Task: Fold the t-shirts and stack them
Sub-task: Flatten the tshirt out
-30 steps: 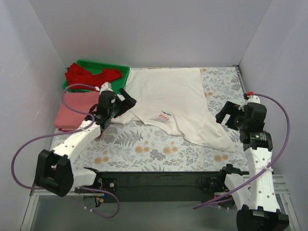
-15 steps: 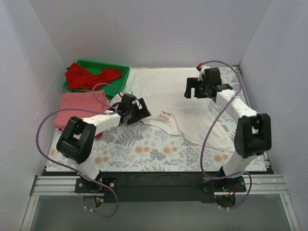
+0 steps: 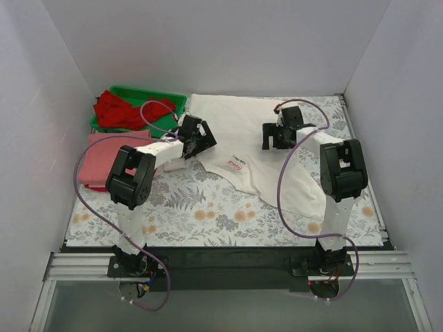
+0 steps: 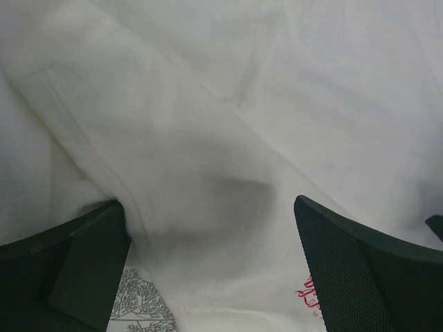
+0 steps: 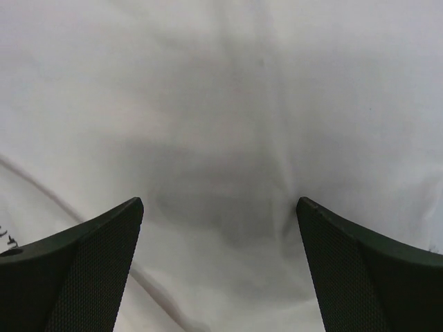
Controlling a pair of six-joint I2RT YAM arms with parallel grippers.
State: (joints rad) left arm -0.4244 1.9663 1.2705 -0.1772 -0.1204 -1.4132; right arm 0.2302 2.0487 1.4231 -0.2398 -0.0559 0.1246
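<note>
The cream-white t-shirt (image 3: 239,124) lies spread and creased across the back middle of the table, its red-and-black print (image 3: 235,164) near its front edge. My left gripper (image 3: 199,137) is open, low over the shirt's left edge; in the left wrist view (image 4: 208,207) the jaws straddle a fold of white cloth (image 4: 242,90). My right gripper (image 3: 272,137) is open, low over the shirt's right part; in the right wrist view (image 5: 219,204) only white cloth (image 5: 208,83) lies between the jaws. A folded salmon-pink t-shirt (image 3: 104,160) lies at the left. Red t-shirts (image 3: 121,111) are heaped in the tray.
A green plastic tray (image 3: 174,101) stands at the back left. The table has a floral cloth (image 3: 208,207), and a patch of it shows in the left wrist view (image 4: 138,308). White walls close in the left, back and right sides.
Both arms have swung from the table's sides inward onto the white shirt. The left gripper moved back and right, the right gripper left. The shirt's lower right flap has drawn in.
</note>
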